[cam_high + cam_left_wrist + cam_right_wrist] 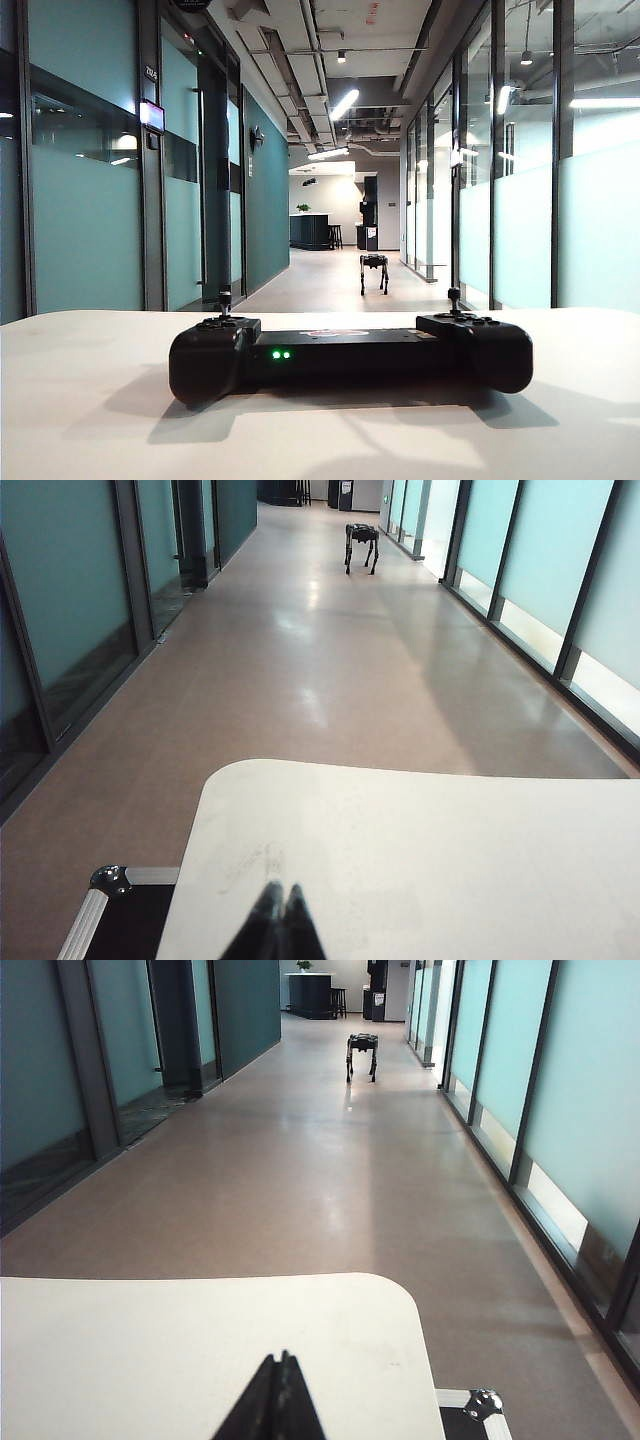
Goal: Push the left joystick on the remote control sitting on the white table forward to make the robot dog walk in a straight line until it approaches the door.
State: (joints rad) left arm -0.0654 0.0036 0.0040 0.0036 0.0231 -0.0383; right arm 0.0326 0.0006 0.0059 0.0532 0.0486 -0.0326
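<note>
We kept both grippers — left gripper (278, 892), right gripper (281, 1362) — closed and empty above the surface (80, 400); the remote control (350, 355) faced the robot dog (374, 272) at twelve o'clock down the corridor, its left joystick (225, 303) untouched.

Robot body: two matte black tool tips, one per wrist view.
Left tool (279, 920) showed two slim black fingers tapering to narrow points, plain and unmarked. Right tool (280, 1395) matched it: a dark wedge-shaped pair, smooth-faced, with no cables, screws or labels visible.
</note>
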